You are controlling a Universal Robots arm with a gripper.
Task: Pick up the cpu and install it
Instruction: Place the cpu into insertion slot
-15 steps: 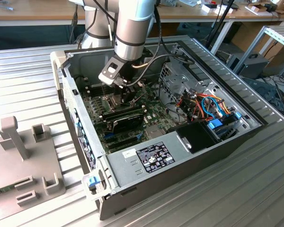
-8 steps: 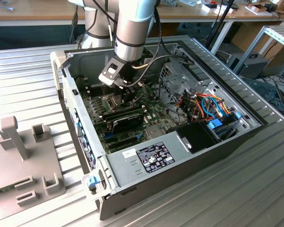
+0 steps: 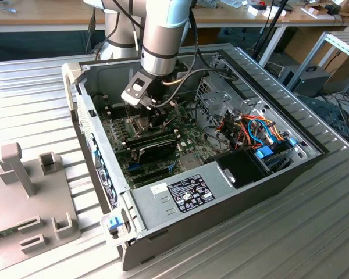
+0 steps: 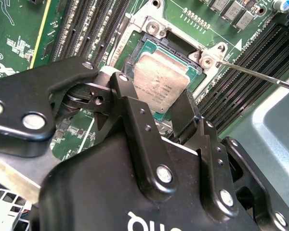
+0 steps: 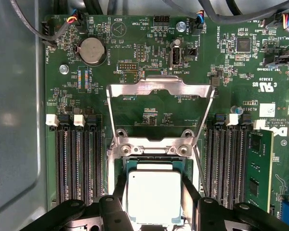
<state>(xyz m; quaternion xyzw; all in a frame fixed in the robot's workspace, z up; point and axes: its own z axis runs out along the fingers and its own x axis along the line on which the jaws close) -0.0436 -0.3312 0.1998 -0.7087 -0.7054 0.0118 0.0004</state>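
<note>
The cpu [image 5: 153,196] is a flat silvery square sitting level over the dark socket [image 5: 154,163] on the green motherboard. My gripper [image 5: 154,192] is shut on it, with one black finger [image 5: 119,188] against each of two opposite edges. In the second wrist view the cpu [image 4: 158,83] lies within the socket's outline, between the fingertips [image 4: 185,111] of the gripper [image 4: 156,98]. I cannot tell whether it is seated. The socket's hinged metal frame [image 5: 161,87] stands swung open. In the exterior view the gripper [image 3: 156,113] reaches down into the open computer case [image 3: 221,192].
Rows of black memory slots [image 5: 79,163] flank the socket, with one memory stick [image 5: 259,163] fitted. A thin metal lever rod [image 4: 255,74] juts out beside the socket. Cables and a drive cage [image 3: 221,96] crowd the case. A grey fixture [image 3: 29,192] stands at the exterior view's left.
</note>
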